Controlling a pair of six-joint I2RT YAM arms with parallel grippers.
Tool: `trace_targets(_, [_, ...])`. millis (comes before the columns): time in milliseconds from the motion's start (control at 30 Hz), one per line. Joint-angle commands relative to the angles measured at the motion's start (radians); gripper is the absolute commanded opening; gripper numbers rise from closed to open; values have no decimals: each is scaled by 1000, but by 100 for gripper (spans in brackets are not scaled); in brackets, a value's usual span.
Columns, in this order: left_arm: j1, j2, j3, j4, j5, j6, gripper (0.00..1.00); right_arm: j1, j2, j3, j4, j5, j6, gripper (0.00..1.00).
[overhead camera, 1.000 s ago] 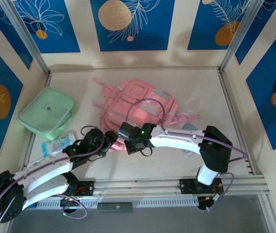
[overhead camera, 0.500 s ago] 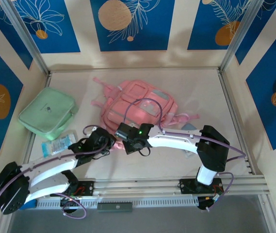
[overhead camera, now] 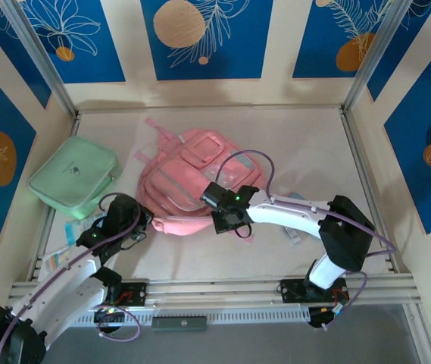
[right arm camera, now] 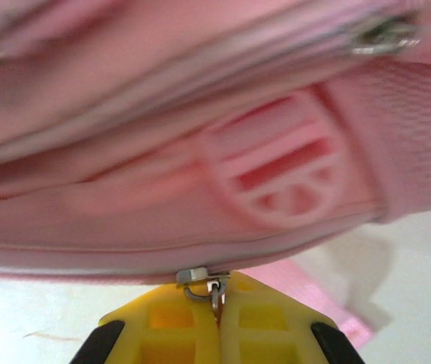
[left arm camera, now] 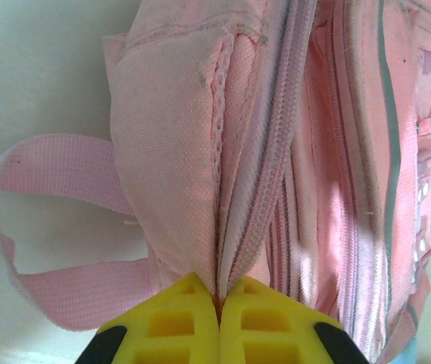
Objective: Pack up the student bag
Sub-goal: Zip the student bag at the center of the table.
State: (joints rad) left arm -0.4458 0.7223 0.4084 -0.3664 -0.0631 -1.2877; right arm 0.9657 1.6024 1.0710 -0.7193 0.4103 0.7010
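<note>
- Nearest to you, an aluminium rail runs along the front edge of the table, with both arm bases bolted to it.
- Your left gripper reaches in from the left to the near left corner of the student bag. In the left wrist view its yellow fingers are pressed together, pinching the bag's fabric right at the zip seam.
- A pink strap loop lies flat on the pale surface just left of that pinch.
- Your right gripper sits over the near side of the bag. In the right wrist view it is clamped on the metal zipper pull, with the bag blurred close behind it.
- The bag lies near the middle of the cream tabletop, front pockets up and grey strips showing.
- A mint-green zip case lies just left of it, at the left edge.
- Something pale blue peeks out beside the right arm; you cannot tell what it is.
- Two slanted metal posts frame the far corners.
- Cream walls carry blue panels with orange discs and white leaf outlines.
</note>
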Motion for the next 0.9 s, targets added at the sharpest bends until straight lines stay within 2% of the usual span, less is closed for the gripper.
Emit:
trace_targets(0, [59,-17,26,-72,-26,112,0,-58,-31,-35,-85,32,-30,0])
trace_targets(200, [100,33,70,-94,-6,185,0,-128,-30,-33,-78,26,-54,0])
trace_targets(367, [102,53,77,-72,42,205,0,-47,-32,-1,-67,-13,-55,0])
trace_targets(400, [101,54,78,-72,46,216,5,-31,-28,10,-67,-23,-55,0])
trace_targets(433, [101,55,85,-79,51,234,20,-12,-24,20,-65,-35,-57,0])
trace_targets(467, [101,54,96,-93,56,244,31,6,-24,27,-66,-37,-56,4])
trace_targets(533, [103,39,109,-113,87,270,41,37,-32,43,-77,-27,-48,13])
trace_targets(733, [99,-38,165,-244,77,347,51,37,-122,46,-98,-48,-5,31])
trace_targets(867, [70,-57,192,-235,129,345,51,-59,-174,43,-98,-134,30,41])
